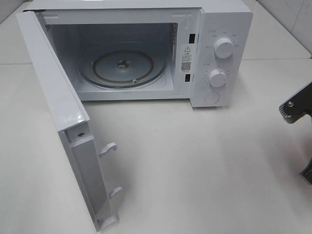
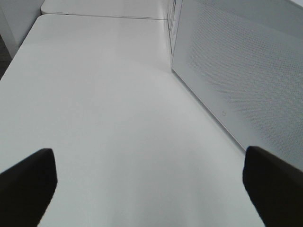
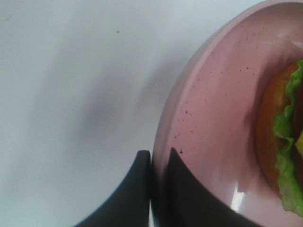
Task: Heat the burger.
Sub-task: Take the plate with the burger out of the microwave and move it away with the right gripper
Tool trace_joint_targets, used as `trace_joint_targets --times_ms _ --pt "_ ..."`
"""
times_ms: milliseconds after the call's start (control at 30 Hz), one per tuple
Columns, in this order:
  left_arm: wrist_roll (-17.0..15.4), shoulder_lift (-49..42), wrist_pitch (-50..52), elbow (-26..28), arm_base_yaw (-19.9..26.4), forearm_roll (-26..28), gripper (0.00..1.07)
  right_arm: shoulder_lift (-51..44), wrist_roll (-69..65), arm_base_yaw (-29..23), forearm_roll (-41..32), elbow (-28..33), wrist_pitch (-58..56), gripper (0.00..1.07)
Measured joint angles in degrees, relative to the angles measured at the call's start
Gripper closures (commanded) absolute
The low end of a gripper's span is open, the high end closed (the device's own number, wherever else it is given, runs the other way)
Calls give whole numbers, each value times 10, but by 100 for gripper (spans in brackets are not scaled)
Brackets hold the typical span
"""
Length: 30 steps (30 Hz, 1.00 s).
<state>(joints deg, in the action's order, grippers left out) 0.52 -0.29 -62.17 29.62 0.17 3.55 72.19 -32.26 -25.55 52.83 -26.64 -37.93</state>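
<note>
Burger (image 3: 284, 156) on pink plate (image 3: 213, 123), rim pinched in closed right tool (image 3: 160, 163).

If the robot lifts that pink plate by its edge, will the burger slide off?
It might. The right gripper pinches only the pink plate rim, so the plate could tilt. Its surface looks glossy, probably slippery. The burger sits loose and stacked, likely to shift.

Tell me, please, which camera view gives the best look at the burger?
The right wrist view: only there does the burger appear, at the frame's edge, with bun and green lettuce on the pink plate, whose rim the right gripper pinches. The exterior high view shows the open microwave but no burger; the left wrist view shows only table and microwave door.
</note>
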Motion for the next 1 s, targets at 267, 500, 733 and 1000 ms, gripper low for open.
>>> trace_joint_targets --times_ms 267,500,733,1000 --pt "0 0 0 0 0 0 6 42 -85 60 76 0 14 106" --pt "0 0 0 0 0 0 6 88 -176 119 140 0 51 106" --pt "0 0 0 0 0 0 6 152 -237 175 183 -2 89 105" --pt "0 0 0 0 0 0 6 222 -307 195 240 -18 97 103"
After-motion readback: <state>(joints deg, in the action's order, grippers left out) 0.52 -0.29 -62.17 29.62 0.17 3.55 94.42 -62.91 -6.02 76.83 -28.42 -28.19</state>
